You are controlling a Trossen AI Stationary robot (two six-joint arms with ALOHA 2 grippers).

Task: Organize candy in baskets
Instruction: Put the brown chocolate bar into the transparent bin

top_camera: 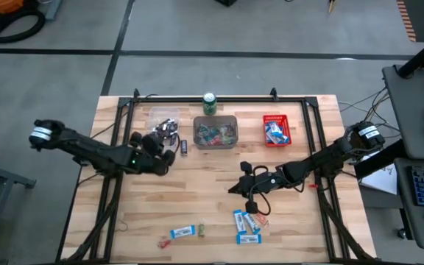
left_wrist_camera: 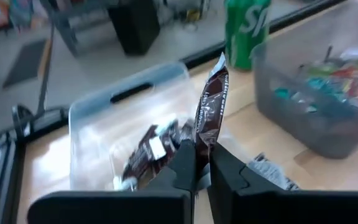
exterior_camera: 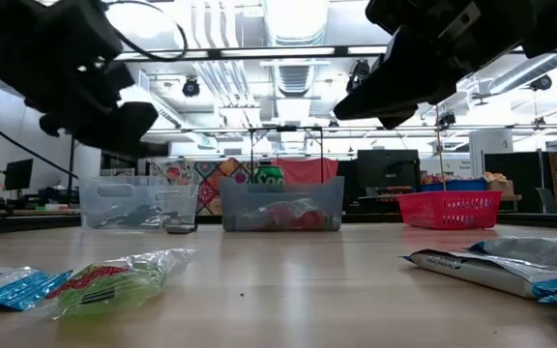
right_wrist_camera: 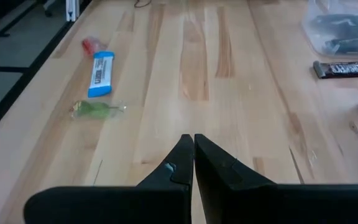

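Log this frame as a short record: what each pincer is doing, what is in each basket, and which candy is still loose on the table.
left pincer: shut on a dark brown mini bar, beside the clear basket
right pincer: shut, empty, above bare table near centre
clear basket: dark brown bars
grey basket: mixed red, green and teal pieces
red basket: blue-and-white bars
loose candy: blue-and-white bars at the near edge, one green piece, one dark bar between the clear and grey baskets
green drink can: behind the grey basket

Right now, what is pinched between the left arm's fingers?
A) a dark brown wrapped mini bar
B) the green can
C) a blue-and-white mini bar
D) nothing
A: in the left wrist view the left gripper is shut on a dark brown mini bar, held over the clear basket.
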